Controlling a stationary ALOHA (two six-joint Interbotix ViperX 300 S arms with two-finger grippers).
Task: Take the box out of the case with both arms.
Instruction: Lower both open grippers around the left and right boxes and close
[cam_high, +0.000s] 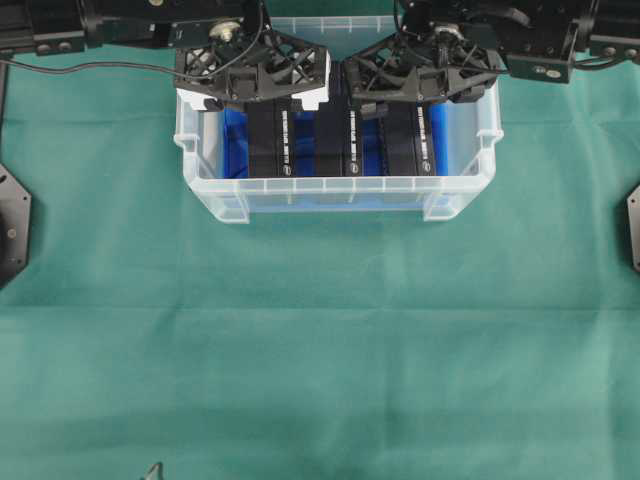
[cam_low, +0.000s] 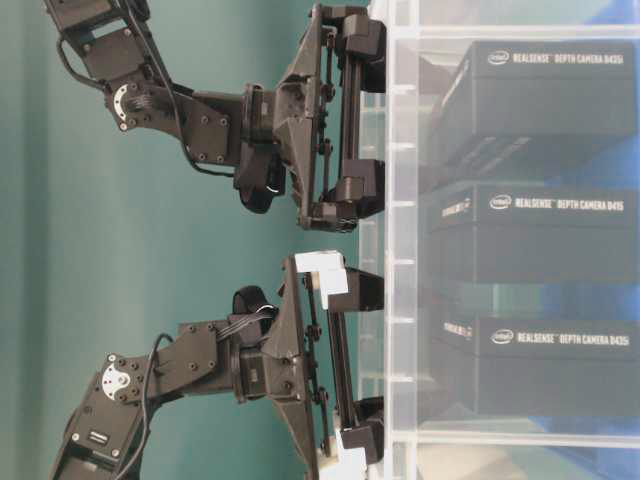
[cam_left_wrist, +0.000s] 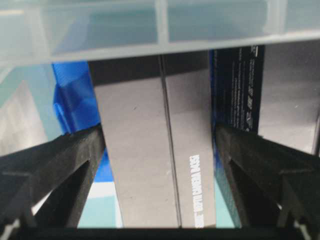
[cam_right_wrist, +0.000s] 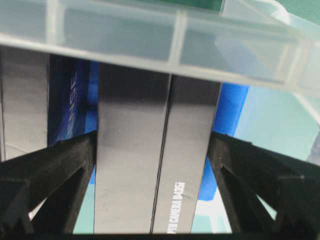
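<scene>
When viewed from overhead: three black cardboard boxes on edge, side by side inside the case (cam_high: 340, 186), namely left box (cam_high: 268, 140), middle box (cam_high: 335, 140) and right box (cam_high: 405, 140), on a blue sheet (cam_high: 232, 140). Left gripper (cam_left_wrist: 159, 170) spread wide astride the left box, fingers (cam_left_wrist: 60, 165) right up against both faces. Right gripper (cam_right_wrist: 152, 175) likewise astride the right box. Unclear which of the three counts as the box to lift.

Probably light, stiff and smooth-skinned, hence prone to slip. Best pinched squarely across the broad flat faces, below the top edge, without crushing.

Wrist views: fingers against the cardboard, hidden overhead beneath the gripper bodies. Table-level view: printed labels through the clear wall, and both grippers at about rim height.
</scene>
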